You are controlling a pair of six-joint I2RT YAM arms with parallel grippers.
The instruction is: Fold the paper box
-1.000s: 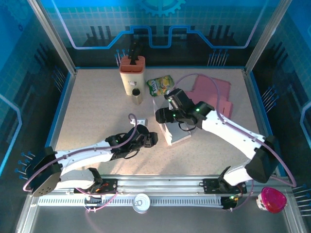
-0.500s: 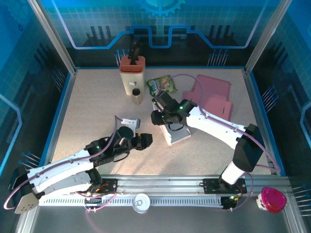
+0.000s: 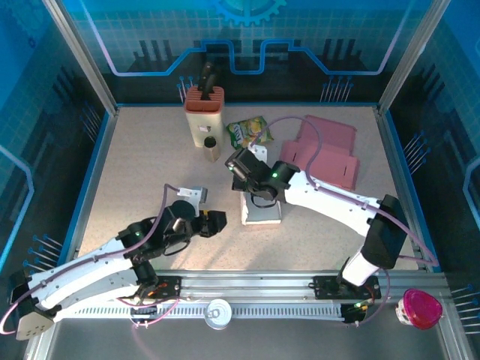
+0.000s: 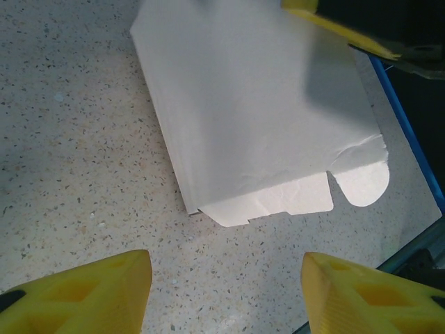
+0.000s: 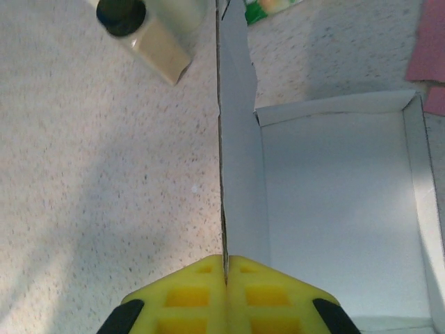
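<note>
While the right end effector (image 5: 226, 259) is pinching the paper box (image 3: 262, 210) by its left side panel (image 5: 233, 139), fingers pressed together on the thin card, the open tray is sitting directly to that end effector's right, with its inside facing up.

The panel is standing on edge and running straight away from the fingertips. The box's long axis looks to be running the same way, roughly near-to-far on the worktop (image 3: 142, 172).

The left end effector (image 3: 214, 223) is sitting spread, gripping nothing, just left of the box and not touching it. In its wrist view the box's outer face (image 4: 257, 118) is lying ahead between the fingers' lines, with a tabbed edge facing them.

The right arm is the one on the box; the left is near and is pointing at the free side.

My read: the next fold is turning on that upright panel, so it needs swinging toward the tray while the left is bracing the outside.

The surface is flat speckled worktop, so the light box is probably going to slide if pushed.

Room: a bottle (image 5: 142, 28) is sitting near the far end of the panel, with a knife block (image 3: 204, 112), a snack bag (image 3: 250, 131) and pink sheets (image 3: 326, 146) behind. The near side is looking open.
</note>
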